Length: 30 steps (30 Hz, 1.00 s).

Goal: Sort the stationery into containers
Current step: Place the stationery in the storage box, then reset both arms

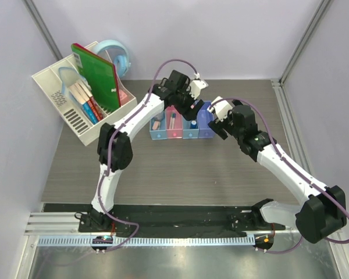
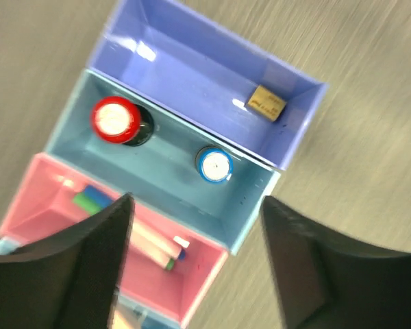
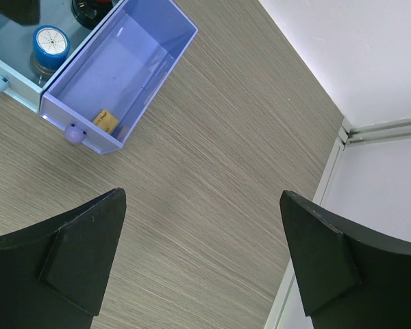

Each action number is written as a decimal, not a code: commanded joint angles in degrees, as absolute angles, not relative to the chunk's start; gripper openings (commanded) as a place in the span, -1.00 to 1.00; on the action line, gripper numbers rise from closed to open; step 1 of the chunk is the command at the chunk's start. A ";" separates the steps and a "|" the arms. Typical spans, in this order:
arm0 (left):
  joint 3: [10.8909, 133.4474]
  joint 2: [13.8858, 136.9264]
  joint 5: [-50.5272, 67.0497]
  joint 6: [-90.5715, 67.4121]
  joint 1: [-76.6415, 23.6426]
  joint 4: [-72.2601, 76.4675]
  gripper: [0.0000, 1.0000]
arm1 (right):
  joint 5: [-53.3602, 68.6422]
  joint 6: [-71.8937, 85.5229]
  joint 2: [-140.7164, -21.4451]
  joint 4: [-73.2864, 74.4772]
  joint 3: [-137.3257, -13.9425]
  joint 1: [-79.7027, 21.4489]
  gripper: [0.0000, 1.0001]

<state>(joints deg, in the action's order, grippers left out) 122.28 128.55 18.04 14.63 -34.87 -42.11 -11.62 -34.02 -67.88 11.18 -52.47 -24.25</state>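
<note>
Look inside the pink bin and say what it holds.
The pink bin holds thin white pens; a green cap shows. One finger of the left gripper covers their middle and part of the floor, so anything else there is hidden.

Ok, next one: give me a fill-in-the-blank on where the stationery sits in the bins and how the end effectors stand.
1. The tiny orange block lies alone in the ___ bin.
2. The blue bin holds ___ stubby cylinders.
3. The pens lie in the ___ bin.
4. The left end effector and the right end effector are both ___, holding nothing.

Missing words: violet; two; pink; open.
</note>
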 commanded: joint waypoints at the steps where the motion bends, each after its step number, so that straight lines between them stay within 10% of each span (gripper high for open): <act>1: 120.15 118.31 17.23 13.62 -33.93 -39.99 0.77 | -10.81 -32.08 -67.15 9.93 -54.23 -24.08 0.99; 3: 117.44 114.46 16.88 13.45 -33.05 -39.73 1.00 | -10.29 -30.77 -67.24 10.81 -55.02 -23.99 0.99; 19: 60.76 66.37 13.36 8.44 -13.46 -15.64 1.00 | -1.15 -22.77 -54.23 22.24 -52.30 -9.68 0.99; 30: 52.65 56.52 16.17 8.96 -8.53 -19.95 0.99 | 8.08 -19.16 -53.00 22.15 -51.15 -2.81 0.99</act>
<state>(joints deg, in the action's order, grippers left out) 53.87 57.89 15.42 9.13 -9.04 -22.70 4.23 -21.02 -53.30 23.14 -49.95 -3.03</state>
